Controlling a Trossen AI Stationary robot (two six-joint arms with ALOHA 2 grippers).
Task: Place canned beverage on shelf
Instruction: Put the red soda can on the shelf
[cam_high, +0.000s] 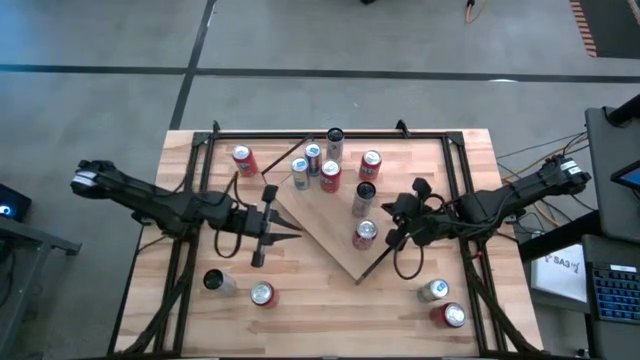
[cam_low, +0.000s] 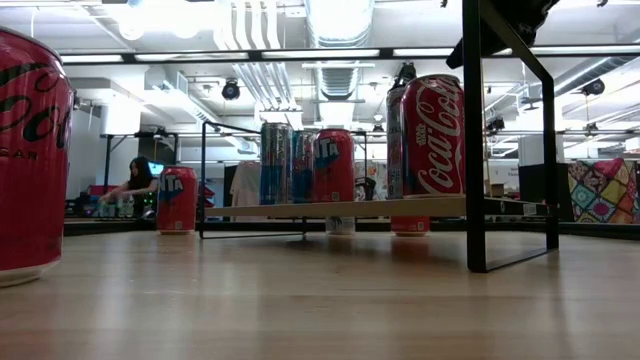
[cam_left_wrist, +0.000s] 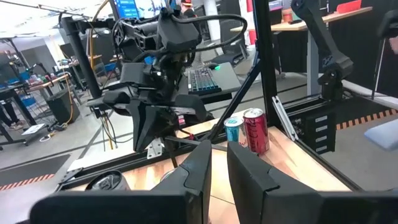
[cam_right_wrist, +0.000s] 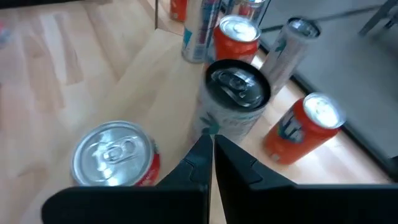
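Note:
The shelf (cam_high: 320, 225) is a light-wood board lying askew mid-table, raised on a black frame in the low view (cam_low: 350, 208). Several cans stand on it, among them a red one (cam_high: 365, 233) and a dark-topped one (cam_high: 365, 195). My right gripper (cam_high: 386, 228) hovers shut at the shelf's right side. In its wrist view its tips (cam_right_wrist: 210, 152) point down at a slant between the dark-topped can (cam_right_wrist: 233, 93) and the red can (cam_right_wrist: 115, 155). My left gripper (cam_high: 296, 232) is level at the shelf's left corner, fingers (cam_left_wrist: 219, 168) shut with nothing between them.
Loose cans stand on the table: a red one (cam_high: 243, 160) far left, a dark one (cam_high: 218, 282) and a red one (cam_high: 262, 294) near left, and a silver one (cam_high: 433, 291) and a red one (cam_high: 450, 315) near right. Black frame rails (cam_high: 300, 133) edge the table.

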